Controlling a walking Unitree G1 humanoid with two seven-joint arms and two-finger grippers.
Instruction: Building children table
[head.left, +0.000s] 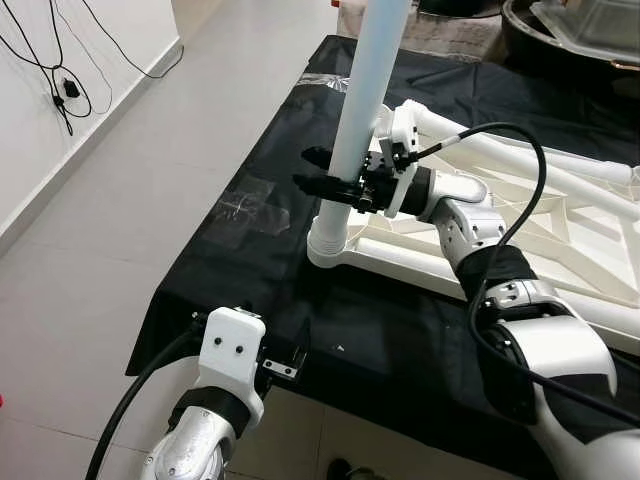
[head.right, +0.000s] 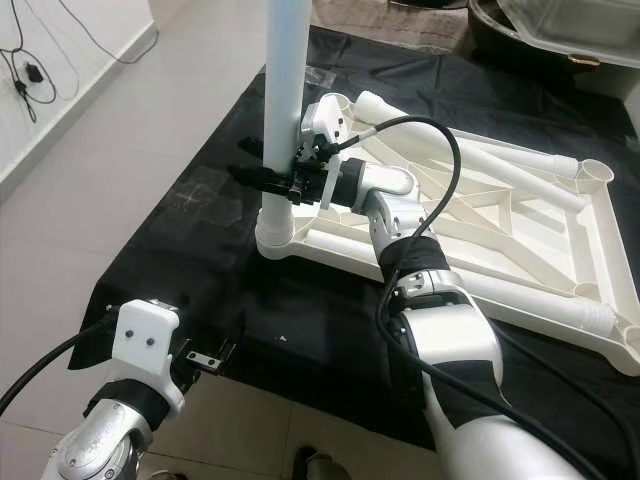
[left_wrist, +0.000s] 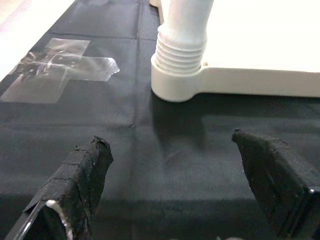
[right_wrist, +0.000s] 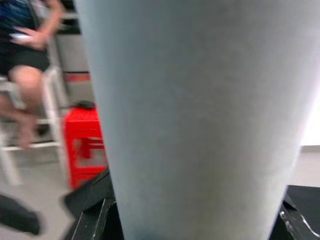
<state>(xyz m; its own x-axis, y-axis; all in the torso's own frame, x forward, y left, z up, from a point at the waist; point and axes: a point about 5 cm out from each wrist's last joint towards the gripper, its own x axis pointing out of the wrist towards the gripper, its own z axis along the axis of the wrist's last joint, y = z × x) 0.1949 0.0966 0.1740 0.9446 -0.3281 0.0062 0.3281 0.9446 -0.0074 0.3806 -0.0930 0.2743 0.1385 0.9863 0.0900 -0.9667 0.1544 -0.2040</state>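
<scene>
My right gripper (head.left: 322, 172) clamps the leg (head.left: 362, 110), upright in the frame's (head.right: 520, 215) corner socket; left gripper (head.left: 283, 362), jaws wide, hovers at the table's (head.left: 250, 290) near edge.

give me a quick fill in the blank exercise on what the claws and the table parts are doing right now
1. The right claw is shut on the white ____, which stands upright.
2. The leg sits in a corner socket of the white table frame, which lies on a ____ cloth.
3. The left claw hangs near the cloth's edge with its fingers ____.
4. A patch of clear ____ is stuck to the cloth left of the socket.

Missing words: leg; black; open; tape
</scene>
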